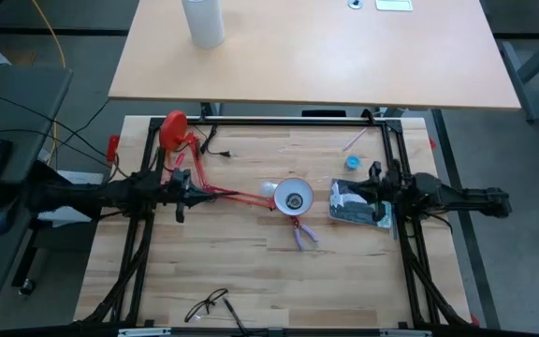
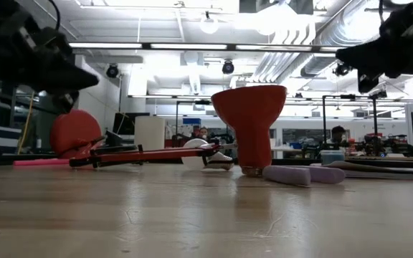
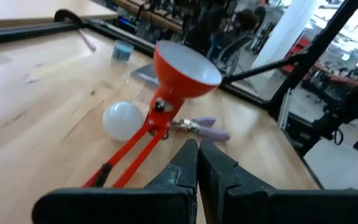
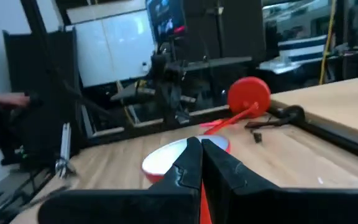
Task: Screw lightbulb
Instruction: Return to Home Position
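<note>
Left gripper (image 3: 197,152) closed, round white frosted lightbulb (image 3: 122,120) lying beside red lamp (image 3: 185,68)

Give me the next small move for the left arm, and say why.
Probably open the left gripper and lower it toward the lightbulb. The lightbulb lies loose on the table beside the red lamp shade, not inside it. The left gripper is shut, empty and raised, with the lightbulb ahead of it. The right gripper is shut and empty too.

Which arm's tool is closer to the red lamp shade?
The right one. The right tool hovers beside the lamp shade; the left tool is farther off, beyond the lightbulb.
</note>
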`<move>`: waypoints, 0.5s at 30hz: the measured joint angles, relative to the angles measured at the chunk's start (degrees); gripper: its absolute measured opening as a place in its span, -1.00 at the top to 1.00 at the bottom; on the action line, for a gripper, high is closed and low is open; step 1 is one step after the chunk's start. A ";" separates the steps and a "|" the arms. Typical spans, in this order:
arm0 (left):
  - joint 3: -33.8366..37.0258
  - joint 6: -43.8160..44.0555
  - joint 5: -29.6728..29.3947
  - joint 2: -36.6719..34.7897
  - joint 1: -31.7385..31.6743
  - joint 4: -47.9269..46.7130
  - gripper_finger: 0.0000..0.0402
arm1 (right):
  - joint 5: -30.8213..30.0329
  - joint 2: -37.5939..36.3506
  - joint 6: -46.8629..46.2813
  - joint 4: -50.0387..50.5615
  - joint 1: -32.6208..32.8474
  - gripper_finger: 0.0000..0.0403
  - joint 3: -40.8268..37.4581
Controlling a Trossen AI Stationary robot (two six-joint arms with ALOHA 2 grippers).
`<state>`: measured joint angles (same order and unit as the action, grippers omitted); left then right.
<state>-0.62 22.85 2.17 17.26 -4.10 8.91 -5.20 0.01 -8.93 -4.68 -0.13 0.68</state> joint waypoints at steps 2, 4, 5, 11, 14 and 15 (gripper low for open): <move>-0.04 0.00 0.00 -5.43 -0.01 -7.28 1.00 | -0.41 0.02 0.00 -2.52 0.01 1.00 -0.12; -0.09 0.00 -2.12 -10.06 0.04 -8.68 1.00 | -0.37 0.00 0.00 -3.45 0.03 1.00 -0.12; -0.06 -0.01 -2.85 -12.17 0.01 -8.52 1.00 | -0.39 0.00 0.00 -3.27 0.05 1.00 -0.12; -0.07 -0.05 -3.25 -17.07 0.23 -8.52 1.00 | -0.40 0.75 0.00 -2.06 -0.18 1.00 -0.12; -0.07 0.00 -2.63 -17.10 0.53 -8.54 1.00 | -0.47 1.66 0.00 -1.04 -0.23 1.00 -0.12; -0.07 -0.04 -2.59 -17.10 0.45 -8.52 1.00 | -0.47 1.87 0.00 -0.74 -0.23 1.00 -0.12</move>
<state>-0.69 22.81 -0.42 0.16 -3.66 0.38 -5.67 1.88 -8.93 -5.42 -0.36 0.56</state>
